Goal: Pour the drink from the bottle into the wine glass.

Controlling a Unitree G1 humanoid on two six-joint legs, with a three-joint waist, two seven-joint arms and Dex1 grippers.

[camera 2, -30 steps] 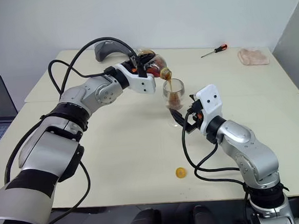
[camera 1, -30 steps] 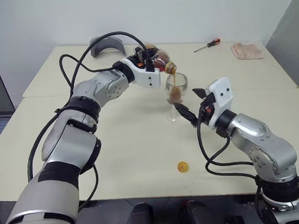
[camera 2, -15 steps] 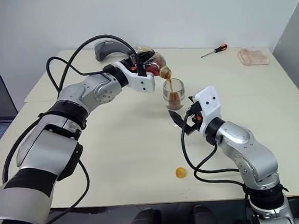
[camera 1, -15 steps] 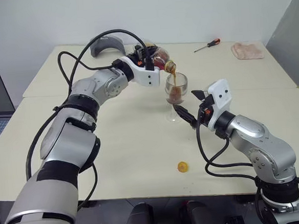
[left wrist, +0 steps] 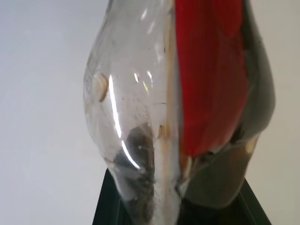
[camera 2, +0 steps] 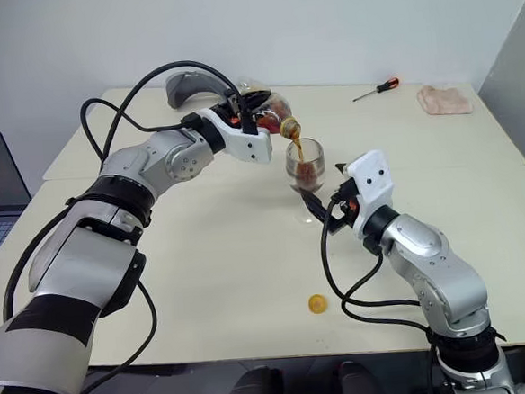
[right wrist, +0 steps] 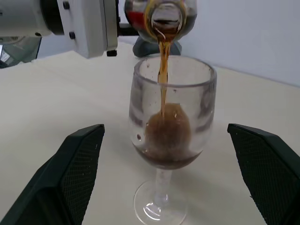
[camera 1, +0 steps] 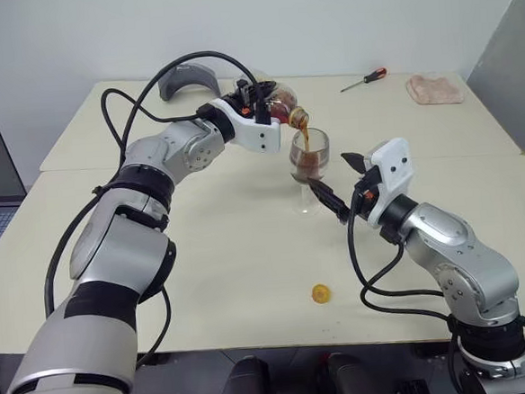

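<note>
Bottle: the bottle (camera 1: 281, 105) is clamped in the left gripper (camera 1: 258, 103), tipped with its open mouth just above the rim of the wine glass (camera 1: 309, 168), so that the stream is dropped inside the bowl.
Drink: the drink (right wrist: 163, 83) is seen as a thin brown thread, with a dark pool gathered in the bowl's bottom.
Glass: it is stood upright near the middle of the desk (camera 1: 248, 252), well back from the near edge.
Right gripper: the right gripper (right wrist: 173, 173) is held spread wide on either side of the stem, touching nothing, judged a guard against tipping.
Cap: a yellow cap (camera 1: 321, 293) is left near the near edge.
Right wrist view: the stream and fill level are shown close.
Left wrist view: the red label (left wrist: 211, 75) and the near-emptied body are shown.
</note>
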